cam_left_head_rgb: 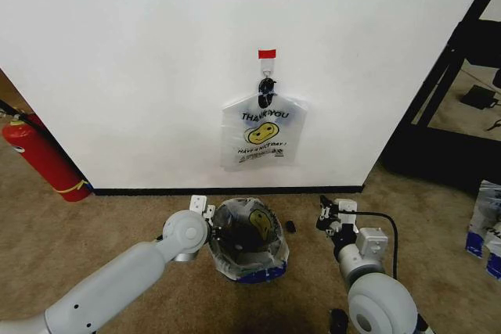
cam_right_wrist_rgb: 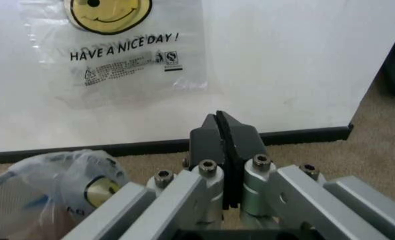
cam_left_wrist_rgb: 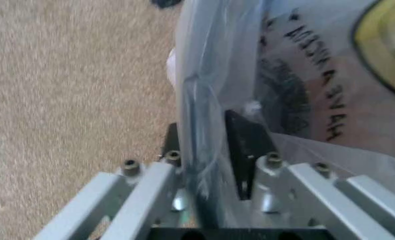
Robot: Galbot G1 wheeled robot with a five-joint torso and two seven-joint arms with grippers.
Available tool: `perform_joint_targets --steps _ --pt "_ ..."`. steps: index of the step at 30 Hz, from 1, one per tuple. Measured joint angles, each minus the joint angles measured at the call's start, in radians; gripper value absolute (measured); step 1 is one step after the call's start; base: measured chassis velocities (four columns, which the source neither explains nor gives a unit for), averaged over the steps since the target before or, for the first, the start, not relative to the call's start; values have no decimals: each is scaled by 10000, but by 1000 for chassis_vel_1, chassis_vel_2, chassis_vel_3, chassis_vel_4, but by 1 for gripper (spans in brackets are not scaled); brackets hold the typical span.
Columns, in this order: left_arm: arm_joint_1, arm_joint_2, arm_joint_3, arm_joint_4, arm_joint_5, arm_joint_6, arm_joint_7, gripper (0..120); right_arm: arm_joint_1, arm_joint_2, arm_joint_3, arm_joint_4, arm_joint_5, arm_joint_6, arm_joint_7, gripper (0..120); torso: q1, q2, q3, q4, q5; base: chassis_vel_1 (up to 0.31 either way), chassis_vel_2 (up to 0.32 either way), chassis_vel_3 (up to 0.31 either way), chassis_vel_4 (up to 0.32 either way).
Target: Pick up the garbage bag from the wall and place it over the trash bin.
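Plastic of the garbage bag (cam_left_head_rgb: 249,242), with blue patches at its lower edge, is draped over the trash bin (cam_left_head_rgb: 235,234), which stands on the carpet floor (cam_left_head_rgb: 94,224) close to the black baseboard (cam_left_head_rgb: 227,190) of the wall (cam_left_head_rgb: 141,60). The left gripper (cam_left_wrist_rgb: 207,167) is at the bin's left rim, its fingers (cam_left_wrist_rgb: 247,142) opening around a fold of the bag's film at the rim. A matching smiley bag (cam_left_head_rgb: 263,134) hangs on the wall from a hook (cam_left_head_rgb: 267,84) under a red tape strip (cam_left_head_rgb: 267,54). The right gripper (cam_right_wrist_rgb: 223,137) hovers to the right of the bin, clear of it, fingers pressed together and holding nothing. A red fire extinguisher (cam_left_head_rgb: 43,158) leans at the wall's left end.
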Motion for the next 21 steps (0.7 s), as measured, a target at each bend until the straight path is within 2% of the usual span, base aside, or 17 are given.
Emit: perform_joint_targets --steps 1,8,9,13,15,16,17,20,21 --pt "0 0 0 0 0 0 0 21 0 0 0 0 0 0 0 0 0 0 0 0 0 0 0 0 0" --pt "70 779 -769 -1186 465 1 504 51 -18 32 55 27 1 -7 0 0 0 0 -1 6 6 0 0 0 0" --pt "70 779 -769 -1186 465 1 504 51 -18 32 55 27 1 -7 0 0 0 0 -1 6 6 0 0 0 0" --pt "527 1003 -1726 -2097 1109 -7 1104 66 -71 142 121 3 -43 255 -148 0 0 0 -2 5 6 0 0 0 0" --pt "1186 1040 -2297 -2757 2652 -742 2306 75 -281 256 285 -120 -398 884 -700 0 0 1 -3 3 7 0 0 0 0" --pt "1617 1035 -2525 -2933 3777 -1424 3010 80 -391 302 378 -182 -600 1190 -952 0 -1 1 -3 2 6 0 0 0 0" --pt "1617 1035 -2525 -2933 3777 -1424 3010 80 -391 302 378 -182 -600 1190 -952 0 -1 1 -3 2 6 0 0 0 0" --pt "3025 816 -3423 -3152 6450 -3861 4740 90 -810 536 703 -445 -1433 2294 -1907 0 0 0 -3 2 4 0 0 0 0" --pt "4174 491 -4206 -3295 7888 -5020 5316 97 -1134 763 948 -600 -2080 3147 -2480 0 0 1 -4 1 6 0 0 0 0"
